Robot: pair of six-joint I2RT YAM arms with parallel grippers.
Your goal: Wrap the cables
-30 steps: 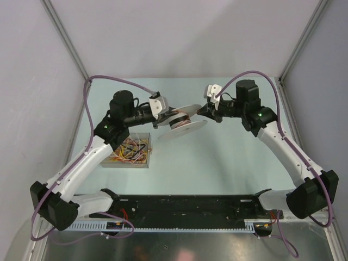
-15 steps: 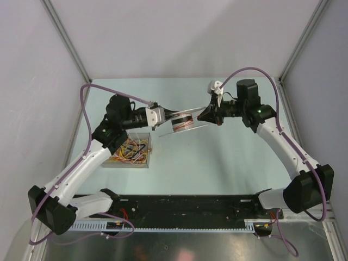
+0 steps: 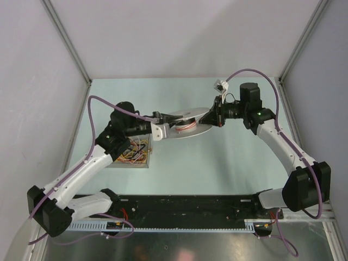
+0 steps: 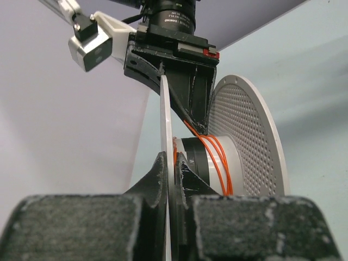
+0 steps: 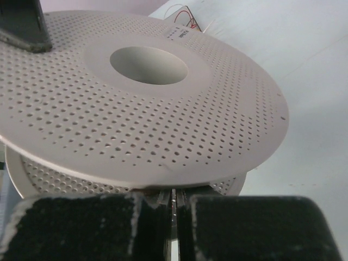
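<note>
The white perforated spool (image 3: 185,124) hangs above the table between both grippers, its flanges nearly level. My left gripper (image 3: 165,129) is shut on the edge of one flange (image 4: 165,125). An orange cable (image 4: 219,163) is wound a few turns round the spool's core. It runs up to the tips of my right gripper (image 4: 189,120). My right gripper (image 3: 211,115) is shut between the flanges, apparently on that cable. In the right wrist view, its fingers (image 5: 157,202) sit under the upper flange (image 5: 136,109). The cable is hidden there.
A clear box (image 3: 131,154) with several loose yellow, orange, red and white cables stands on the table under my left arm. A few of these cables (image 5: 187,15) show beyond the spool. Grey walls close the left, back and right.
The spool has turned from tilted on edge to nearly level and shifted slightly right. My left wrist has rolled with it. My right gripper has stayed at the spool's right side.
</note>
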